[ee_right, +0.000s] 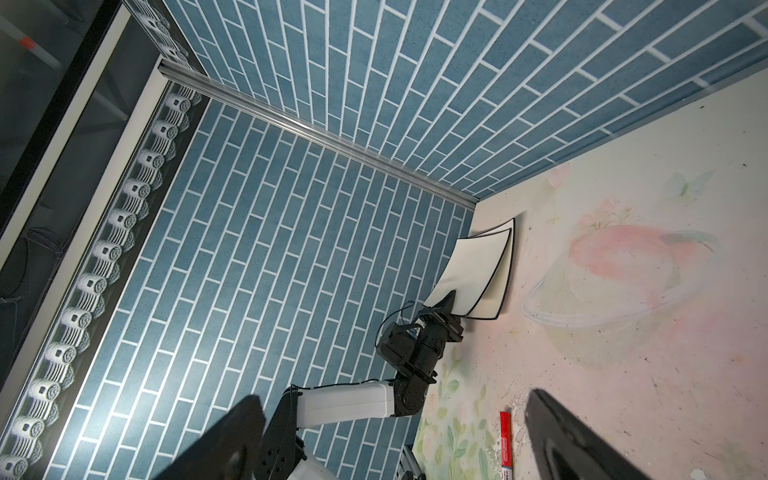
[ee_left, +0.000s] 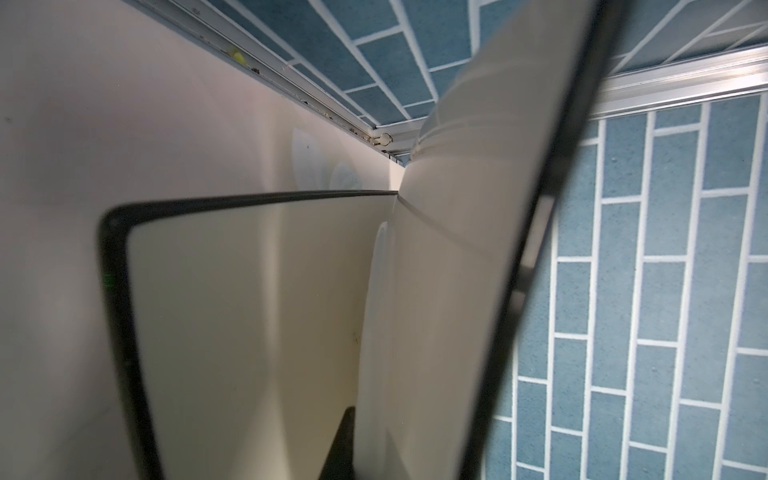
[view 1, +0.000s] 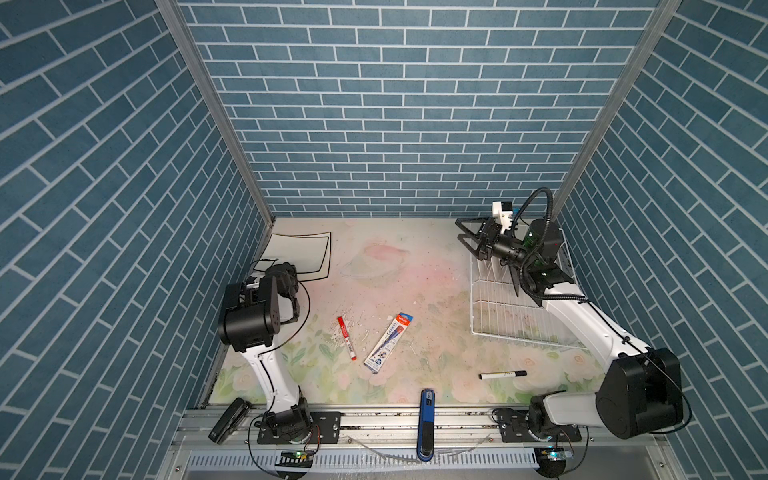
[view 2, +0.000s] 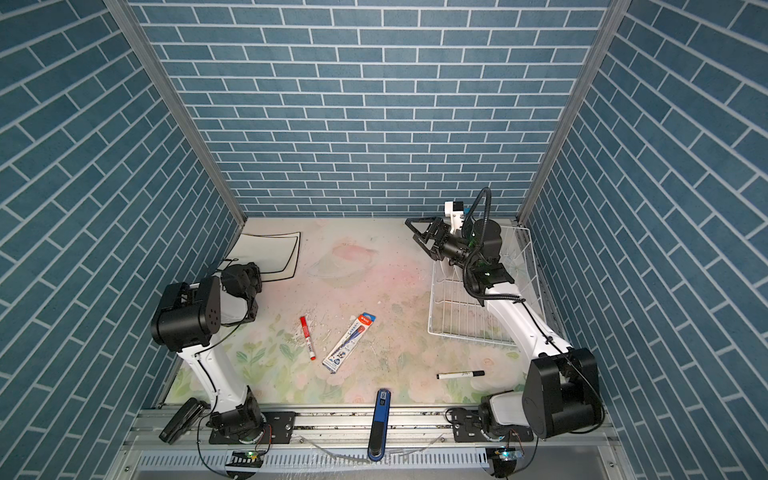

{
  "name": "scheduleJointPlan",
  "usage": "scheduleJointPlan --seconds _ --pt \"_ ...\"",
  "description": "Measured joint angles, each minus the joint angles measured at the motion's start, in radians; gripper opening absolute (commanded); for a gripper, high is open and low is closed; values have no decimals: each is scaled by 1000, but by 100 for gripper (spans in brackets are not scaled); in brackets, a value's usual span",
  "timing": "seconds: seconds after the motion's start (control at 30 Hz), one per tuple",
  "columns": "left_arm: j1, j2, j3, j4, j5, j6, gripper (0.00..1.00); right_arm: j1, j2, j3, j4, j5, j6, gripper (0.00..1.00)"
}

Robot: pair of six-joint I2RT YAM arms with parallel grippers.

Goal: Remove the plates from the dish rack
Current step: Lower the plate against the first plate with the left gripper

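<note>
**Plate**: square, sides about equal, so no long axis. Cream face, thin black rim. It sits in the far left corner of the table, in my left gripper, which is pinched narrow on its near edge. It is tilted rather than flat, and its far edge points at the corner where the walls meet.

**Second plate**: same look. It lies flat on the table under the first and is partly covered. I cannot tell whether they touch.

**Rack**: white wire, on the right of the table along the wall. Its long axis appears to run near to far.

**Right gripper**: it hangs over the rack's far left corner, jaws spread wide, holding nothing.

**Views:**
- Both wrist views show the wedge of space between the plates.
- Both top views show the plates as nearly one outline and hide my left fingers behind the wrist.
- The right wrist view shows a finger on the held plate.
</note>
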Motion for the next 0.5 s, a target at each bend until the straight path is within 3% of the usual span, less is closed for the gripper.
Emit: scheduleJointPlan --seconds 0.27,0.5 --pt "-1 -2 0 -6 -2 -4 12 0 0 0 0 0 0 99" --pt "-1 -6 8 -12 -6 -14 25 0 0 0 0 0 0 99"
